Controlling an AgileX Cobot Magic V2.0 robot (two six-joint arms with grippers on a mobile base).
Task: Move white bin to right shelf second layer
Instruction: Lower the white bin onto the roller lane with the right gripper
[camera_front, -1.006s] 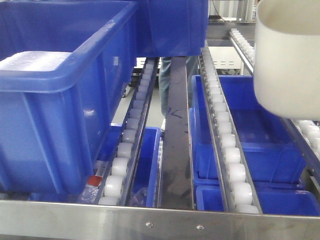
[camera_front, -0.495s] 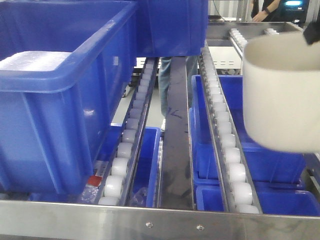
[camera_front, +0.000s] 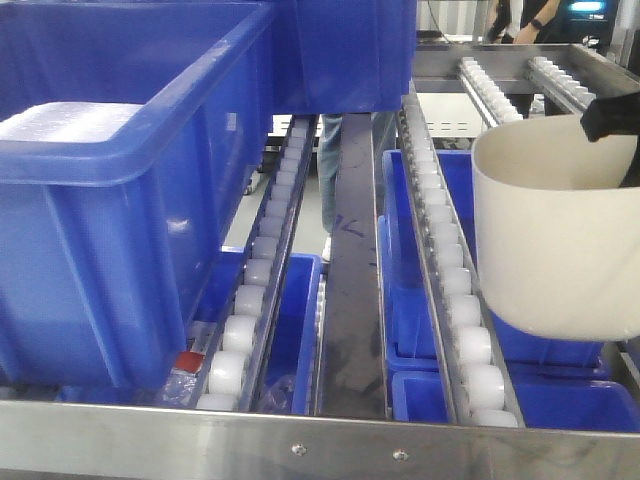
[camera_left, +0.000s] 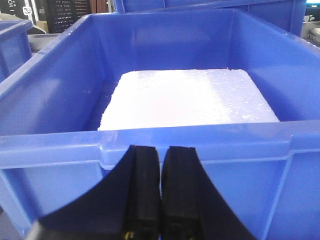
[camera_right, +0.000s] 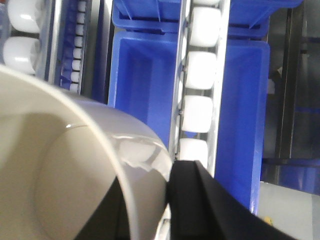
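**White bin held above roller rails**

Steel roller rack, blue crates (camera_front: 120, 180) above and below. White bin (camera_front: 560, 240) hangs above the right shelf second layer (camera_front: 450, 280), cut off at the frame's right edge. Right gripper (camera_right: 145, 210) clamps its wall. Left gripper (camera_left: 161, 195) is pressed closed, empty, facing a crate of white foam (camera_left: 190, 97). No legible labels.

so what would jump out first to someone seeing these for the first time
The white bin, held at its rim by the right tool, hangs at the right of the front view above the roller rails. Next, the big blue crate at left, a white foam block inside, with the left tool shut before it.
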